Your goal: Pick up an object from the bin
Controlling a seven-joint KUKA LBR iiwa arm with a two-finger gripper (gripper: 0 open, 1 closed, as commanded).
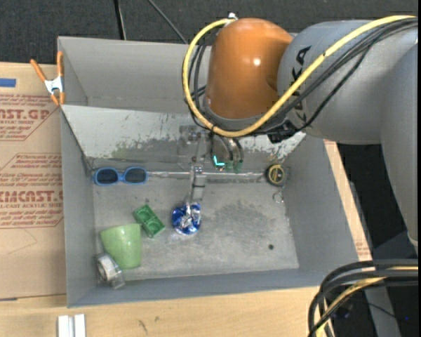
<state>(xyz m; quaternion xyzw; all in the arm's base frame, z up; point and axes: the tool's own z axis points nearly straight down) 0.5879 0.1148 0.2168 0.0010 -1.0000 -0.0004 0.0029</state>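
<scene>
Gripper (194,203) is hanging just above small crumpled blue-and-white shiny wad (186,220) lying right of pale green plastic cup (123,244), jaw state untellable; wad is looking light, squashy, slippery, probably best pinched mid-body.

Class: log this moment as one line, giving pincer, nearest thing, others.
pincer: low in bin middle | nearest: blue-white crumpled thing, at its tip | others: green block, green cup, blue sunglasses

I see a small crumpled ball (186,220), blue with white patches. It lies on the bin floor (249,234), near the middle, a little toward the front wall.
</scene>
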